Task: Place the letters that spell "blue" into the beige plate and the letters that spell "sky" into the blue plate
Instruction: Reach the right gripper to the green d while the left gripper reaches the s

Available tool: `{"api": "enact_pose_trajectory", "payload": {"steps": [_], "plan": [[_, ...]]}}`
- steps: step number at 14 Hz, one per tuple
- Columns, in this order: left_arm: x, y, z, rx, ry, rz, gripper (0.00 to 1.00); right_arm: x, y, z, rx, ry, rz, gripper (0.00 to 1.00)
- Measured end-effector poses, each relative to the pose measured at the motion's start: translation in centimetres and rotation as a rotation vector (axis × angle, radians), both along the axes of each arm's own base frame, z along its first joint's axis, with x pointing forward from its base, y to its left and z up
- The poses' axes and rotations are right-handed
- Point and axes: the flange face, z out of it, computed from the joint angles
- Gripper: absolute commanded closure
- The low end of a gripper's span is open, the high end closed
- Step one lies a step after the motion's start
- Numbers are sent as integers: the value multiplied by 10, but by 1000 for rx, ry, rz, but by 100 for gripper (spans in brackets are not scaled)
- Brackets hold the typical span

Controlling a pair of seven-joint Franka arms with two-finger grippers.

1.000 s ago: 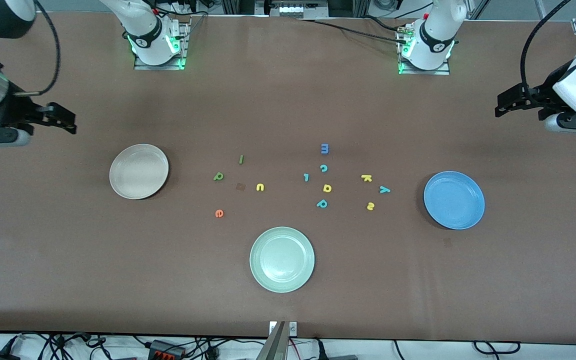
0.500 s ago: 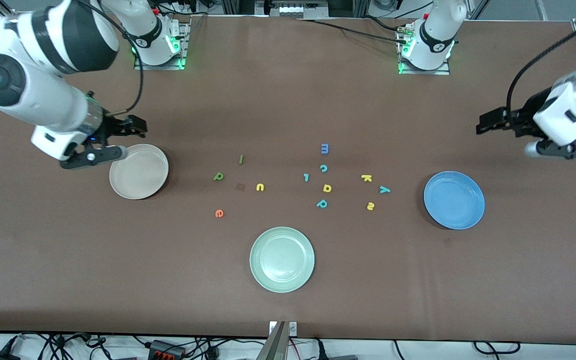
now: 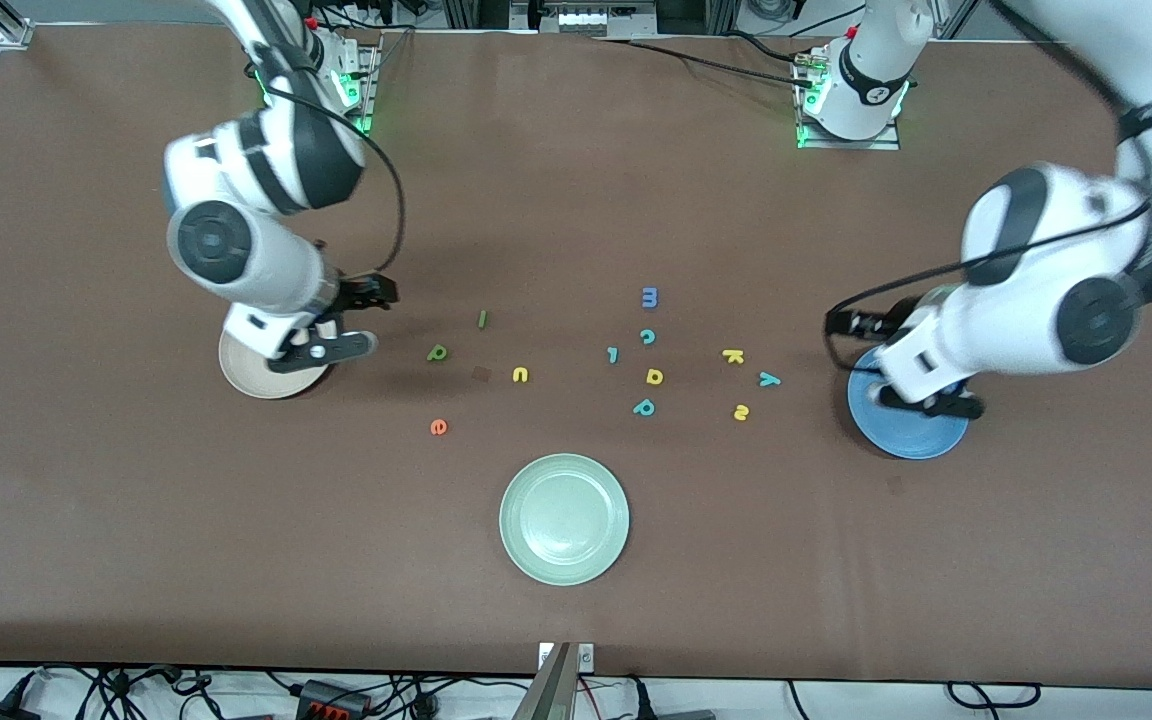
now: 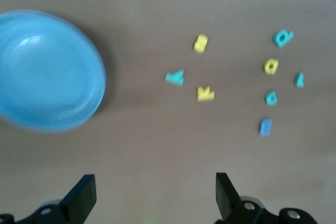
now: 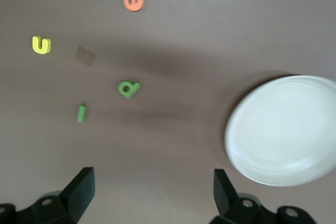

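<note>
Both arms swung inward: right gripper (image 3: 376, 292) now just past round beige plate's upper right edge, left gripper (image 3: 841, 322) at round blue plate's (image 3: 911, 437) 10 o'clock edge, both jaws wide, empty; foam letters unmoved.

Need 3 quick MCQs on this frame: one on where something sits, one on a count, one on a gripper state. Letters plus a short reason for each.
1. Which plate lies nearest the front camera?
A. beige plate
B. pale green plate
C. blue plate

2. How many letters lie in the beige plate?
A. none
B. two
C. four

3. How is the right gripper?
A. shut on the orange e
B. shut on nothing
C. open, holding nothing

Key:
1 B: the pale green plate shows lowest in the front view, below the beige plate and the blue plate.
2 A: in the right wrist view the beige plate's bowl is bare, and the green b, green l, yellow u and orange e all lie on the table.
3 C: the right gripper has its fingers spread with only table between them.
</note>
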Motion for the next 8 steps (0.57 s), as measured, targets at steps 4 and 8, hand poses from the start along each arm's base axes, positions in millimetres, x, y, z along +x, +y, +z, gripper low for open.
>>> {"api": "enact_pose_trajectory", "payload": {"steps": [4, 8], "plan": [[29, -36, -72, -5, -124, -46, 0, -17, 41, -66, -31, -3, -82, 0], [26, -91, -113, 0, -224, -134, 0, -15, 47, -117, -41, -12, -148, 2]]}}
